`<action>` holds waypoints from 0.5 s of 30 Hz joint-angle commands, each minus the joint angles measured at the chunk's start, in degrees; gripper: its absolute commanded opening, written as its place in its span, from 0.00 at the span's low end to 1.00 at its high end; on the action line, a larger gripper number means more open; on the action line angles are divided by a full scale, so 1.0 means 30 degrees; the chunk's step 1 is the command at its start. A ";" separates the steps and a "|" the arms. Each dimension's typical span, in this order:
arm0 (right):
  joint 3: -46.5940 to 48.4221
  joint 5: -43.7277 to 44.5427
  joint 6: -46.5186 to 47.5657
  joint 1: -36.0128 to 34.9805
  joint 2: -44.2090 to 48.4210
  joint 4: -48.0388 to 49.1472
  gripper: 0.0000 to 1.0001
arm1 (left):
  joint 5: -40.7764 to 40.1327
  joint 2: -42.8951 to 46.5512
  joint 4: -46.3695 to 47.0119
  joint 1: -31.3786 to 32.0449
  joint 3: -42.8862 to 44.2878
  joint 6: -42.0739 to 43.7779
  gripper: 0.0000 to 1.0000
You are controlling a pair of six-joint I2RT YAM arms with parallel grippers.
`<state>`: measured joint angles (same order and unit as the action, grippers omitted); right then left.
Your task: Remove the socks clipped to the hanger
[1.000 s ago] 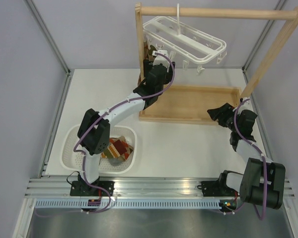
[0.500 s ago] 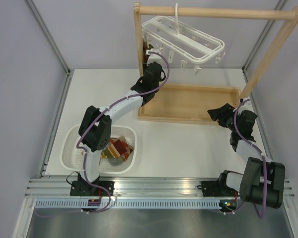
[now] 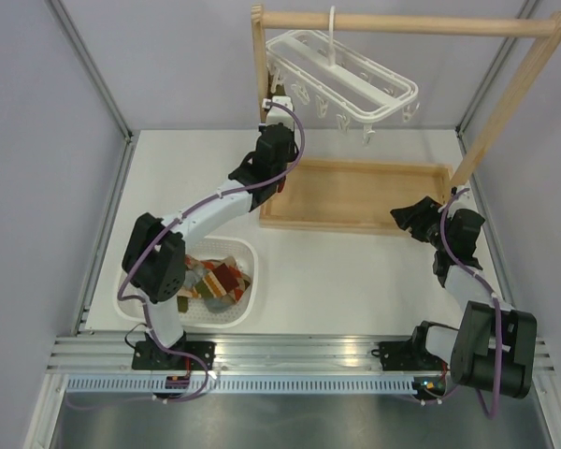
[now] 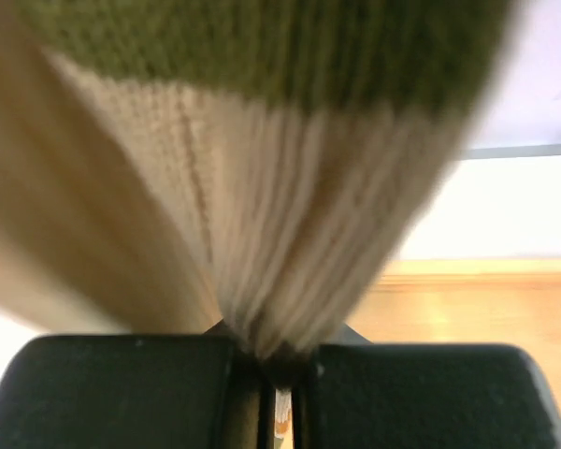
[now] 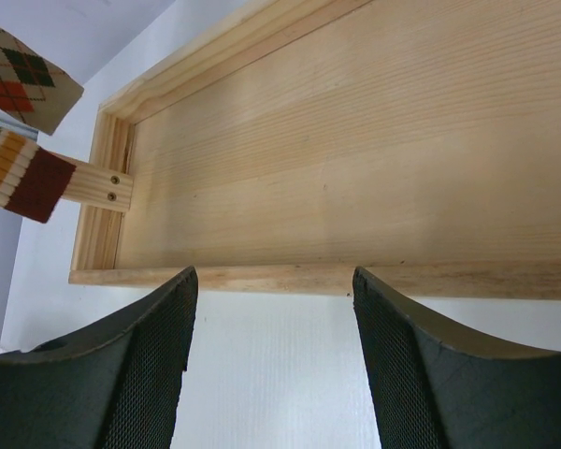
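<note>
The left gripper (image 4: 276, 379) has its smooth black jaws pressed tight on a ribbed knit sock, olive green over cream (image 4: 262, 178), whose fabric fans out blurred above the fingers. It is held up beside the light wooden rack's left post (image 3: 260, 84), just under the corner of the white plastic lattice hanger (image 3: 341, 75), which hooks over the top rail. Argyle and striped fabric hangs by that post. Other socks lie heaped (image 3: 220, 281) in the white perforated plastic basket (image 3: 251, 271). The right gripper (image 5: 271, 281) hovers at the near edge of the shallow pale-grained wooden tray (image 5: 355, 140), its mesh-textured jaws wide apart.
</note>
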<state>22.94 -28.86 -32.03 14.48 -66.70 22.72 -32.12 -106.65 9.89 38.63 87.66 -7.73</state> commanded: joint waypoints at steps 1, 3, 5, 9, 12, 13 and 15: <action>0.0498 -0.0428 0.0716 0.0095 0.0902 -0.0364 0.72 | 0.1884 0.2501 0.0747 0.0422 -0.0712 -0.0766 0.02; 0.0586 -0.0603 0.0716 0.0095 0.1137 -0.0658 0.72 | 0.2528 0.3289 0.0746 0.0627 -0.1237 -0.0531 0.02; 0.0673 -0.0837 0.0629 0.0095 0.1576 -0.0980 0.72 | 0.2940 0.3848 0.0688 0.0950 -0.1649 -0.0355 0.02; 0.0995 -0.1102 0.0628 0.0008 0.2718 -0.1828 0.72 | 0.4489 0.5284 0.0221 0.1419 -0.2703 -0.0413 0.02; 0.1550 -0.0868 0.1154 -0.0256 0.3919 -0.3409 0.71 | 0.4907 0.6309 -0.0279 0.2062 -0.3056 -0.0093 0.02; 0.1698 -0.0781 0.1214 -0.0488 0.4473 -0.3790 0.71 | 0.4847 0.6515 -0.0308 0.2615 -0.3115 0.0170 0.02; 0.2107 -0.0721 0.1273 -0.0695 0.5003 -0.4699 0.71 | 0.5748 0.7043 -0.0599 0.3029 -0.3116 0.0319 0.02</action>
<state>25.52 -30.24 -30.04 13.34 -54.37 12.03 -19.81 -89.17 8.75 45.60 78.39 -7.86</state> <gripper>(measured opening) 0.712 0.034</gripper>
